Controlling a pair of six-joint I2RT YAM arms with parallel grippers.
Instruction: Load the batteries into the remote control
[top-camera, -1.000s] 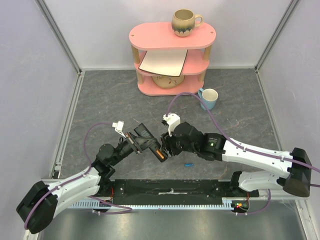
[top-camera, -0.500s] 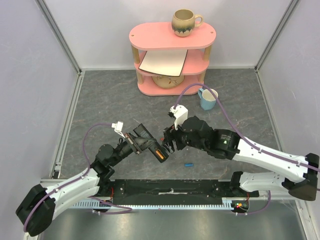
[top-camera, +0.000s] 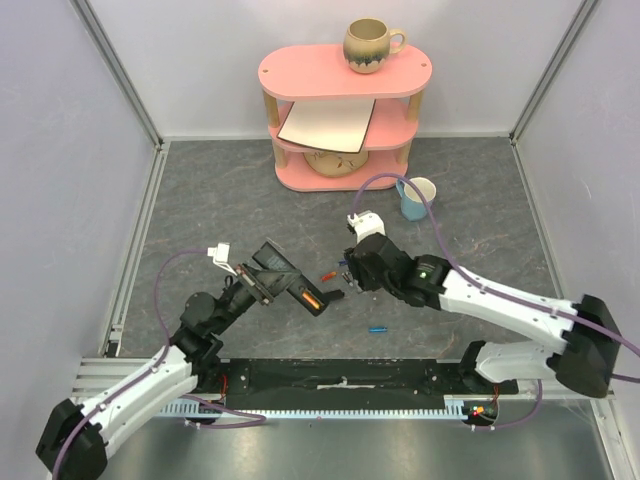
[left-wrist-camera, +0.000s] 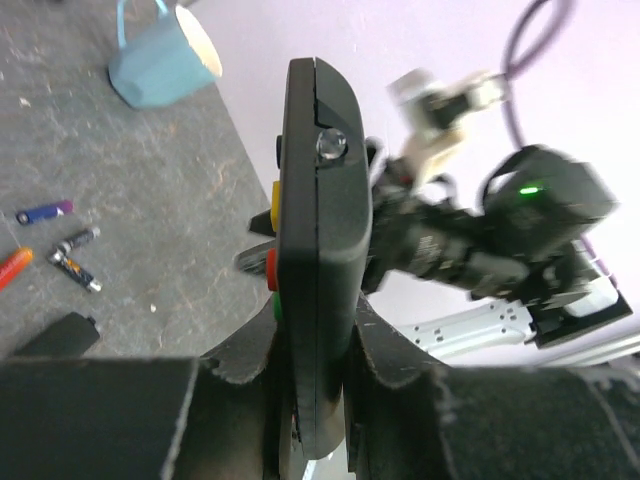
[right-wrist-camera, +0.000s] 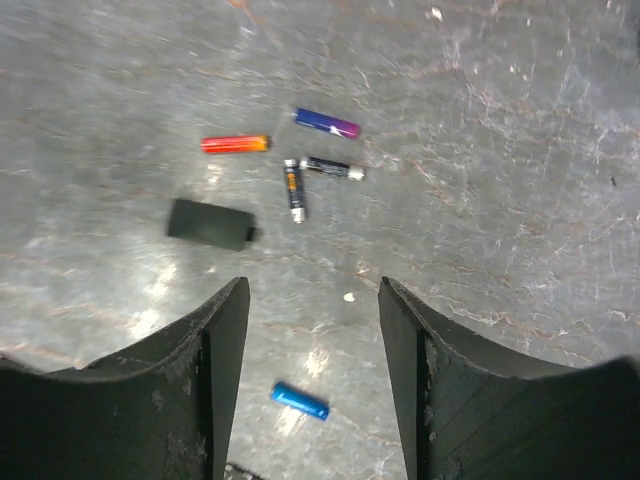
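"Where was the remote control (left-wrist-camera: 320, 200)?"

"In the left gripper (left-wrist-camera: 318, 360). Its fingers pinched the remote across its thin way, one on the button face and one on the back, so that wrist camera saw it edge-on. From above it was tilted and raised, at about 9 o'clock of the right gripper (right-wrist-camera: 312, 300). An orange battery (top-camera: 310, 298) lay in the open bay at its 4 o'clock end."

"And the right gripper's fingers?"

"Spread apart with nothing between them, pointing down at the table (right-wrist-camera: 520, 120)."

"What lay below?"

"In its wrist view there was a cluster at 12 o'clock of the gap. It held a red-orange battery (right-wrist-camera: 235, 144), a blue-and-purple battery (right-wrist-camera: 326, 123) at 2 o'clock of that, and two dark batteries (right-wrist-camera: 293, 190) meeting end to end in an L. I couldn't tell whether those two touched. A black cover (right-wrist-camera: 210, 224) lay at 8 o'clock of them. A blue battery (right-wrist-camera: 300, 400) lay alone at 6 o'clock, well apart from the rest."

"Anything farther off?"

"From above, a blue mug (top-camera: 417, 197) stood at 1 o'clock of the right gripper. A pink shelf (top-camera: 340, 75) stood at 12 o'clock by the back wall, with a brown mug (top-camera: 370, 45) on top."
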